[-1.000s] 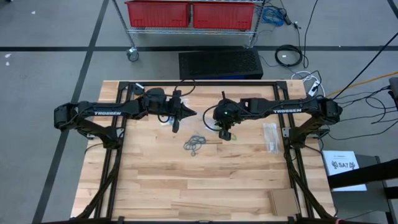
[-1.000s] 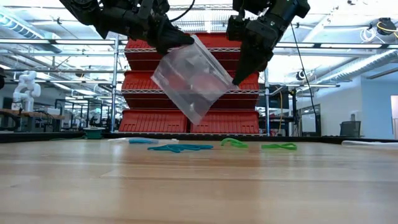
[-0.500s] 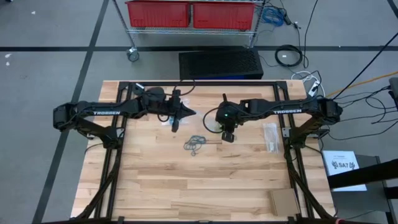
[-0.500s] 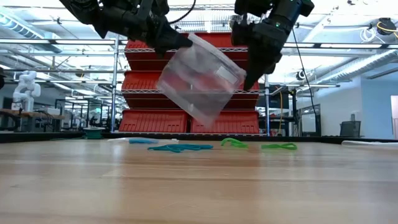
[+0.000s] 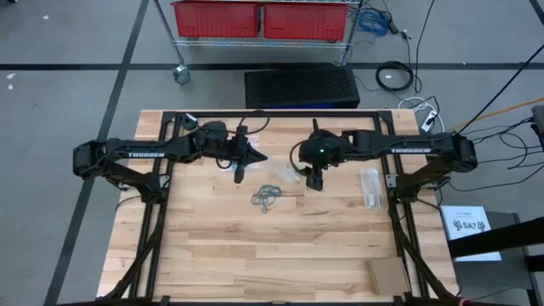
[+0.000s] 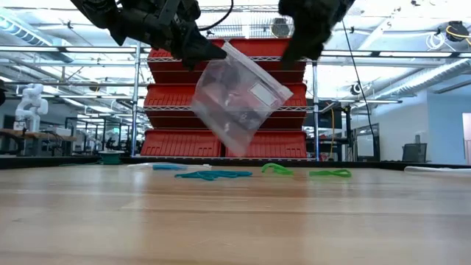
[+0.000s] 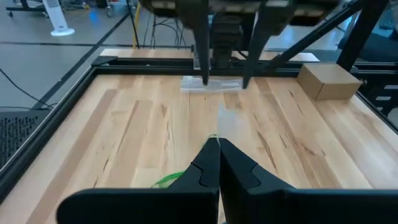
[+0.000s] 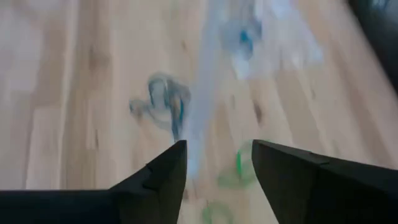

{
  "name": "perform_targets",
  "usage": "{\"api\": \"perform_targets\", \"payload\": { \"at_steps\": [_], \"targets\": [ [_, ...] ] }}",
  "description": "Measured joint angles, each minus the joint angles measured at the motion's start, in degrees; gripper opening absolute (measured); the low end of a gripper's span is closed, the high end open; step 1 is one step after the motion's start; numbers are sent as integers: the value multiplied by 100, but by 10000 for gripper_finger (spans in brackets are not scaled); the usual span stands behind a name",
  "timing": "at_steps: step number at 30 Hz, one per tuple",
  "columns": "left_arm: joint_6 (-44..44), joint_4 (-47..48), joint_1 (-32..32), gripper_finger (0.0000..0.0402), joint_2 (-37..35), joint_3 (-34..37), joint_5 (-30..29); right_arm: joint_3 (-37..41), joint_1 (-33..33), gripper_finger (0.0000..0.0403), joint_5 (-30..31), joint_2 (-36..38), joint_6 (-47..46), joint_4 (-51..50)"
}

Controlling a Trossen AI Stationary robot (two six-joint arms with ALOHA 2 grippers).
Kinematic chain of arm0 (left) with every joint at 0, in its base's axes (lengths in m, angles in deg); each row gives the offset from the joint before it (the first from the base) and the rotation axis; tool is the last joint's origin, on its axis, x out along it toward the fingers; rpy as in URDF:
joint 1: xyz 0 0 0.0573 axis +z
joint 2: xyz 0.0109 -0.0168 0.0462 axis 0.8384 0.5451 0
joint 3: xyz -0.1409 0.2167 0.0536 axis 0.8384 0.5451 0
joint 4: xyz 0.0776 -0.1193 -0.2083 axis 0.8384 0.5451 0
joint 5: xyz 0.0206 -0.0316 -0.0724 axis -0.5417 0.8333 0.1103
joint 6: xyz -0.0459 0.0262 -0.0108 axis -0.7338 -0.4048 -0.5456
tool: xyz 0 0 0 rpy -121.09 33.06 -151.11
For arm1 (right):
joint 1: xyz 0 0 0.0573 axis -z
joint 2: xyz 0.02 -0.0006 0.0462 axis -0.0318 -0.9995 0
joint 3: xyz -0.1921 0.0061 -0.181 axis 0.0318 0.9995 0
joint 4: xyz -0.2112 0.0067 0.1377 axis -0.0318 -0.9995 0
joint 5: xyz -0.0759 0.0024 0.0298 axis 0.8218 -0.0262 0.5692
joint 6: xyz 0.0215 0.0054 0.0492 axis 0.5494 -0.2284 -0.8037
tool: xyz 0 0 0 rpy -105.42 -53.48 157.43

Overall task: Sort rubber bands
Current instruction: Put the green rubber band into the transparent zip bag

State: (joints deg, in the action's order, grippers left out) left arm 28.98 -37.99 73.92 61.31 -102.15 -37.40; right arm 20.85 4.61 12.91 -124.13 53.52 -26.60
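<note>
Judging progress, we see most rubber bands (image 5: 267,196) loose mid-bench. The left end effector (image 6: 213,50) is closed on an empty clear bag (image 6: 239,96); the right end effector (image 8: 217,163) hangs open nearby.

Reads "TROSSEN" in white on left arm (image 5: 146,154) and right arm (image 5: 408,150); "5A7" on paper sheet (image 5: 469,226).
</note>
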Motion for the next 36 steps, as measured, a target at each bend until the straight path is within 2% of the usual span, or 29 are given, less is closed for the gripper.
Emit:
{"api": "perform_targets", "payload": {
  "at_steps": [3,5,7,10,12,17,21,36],
  "targets": [
    [74,6,0,0,2,0,0,-3,-80,159,226,-68,228,523],
    [89,-2,0,0,2,0,-1,-5,-129,134,277,-183,462,849],
    [88,2,0,0,5,0,0,-2,-186,99,357,-312,656,1045],
    [88,4,0,0,7,0,0,-1,-258,34,808,-437,936,1203],
    [90,6,0,0,7,2,-2,-1,-257,10,1030,-459,1041,1213],
    [94,19,0,0,7,2,0,-1,-259,7,1081,-467,1071,1349],
    [94,6,0,0,7,2,0,-1,-253,2,799,-523,1080,1411],
    [94,3,-12,0,9,4,0,-3,-118,0,632,-613,1047,1628]
  ]
}}
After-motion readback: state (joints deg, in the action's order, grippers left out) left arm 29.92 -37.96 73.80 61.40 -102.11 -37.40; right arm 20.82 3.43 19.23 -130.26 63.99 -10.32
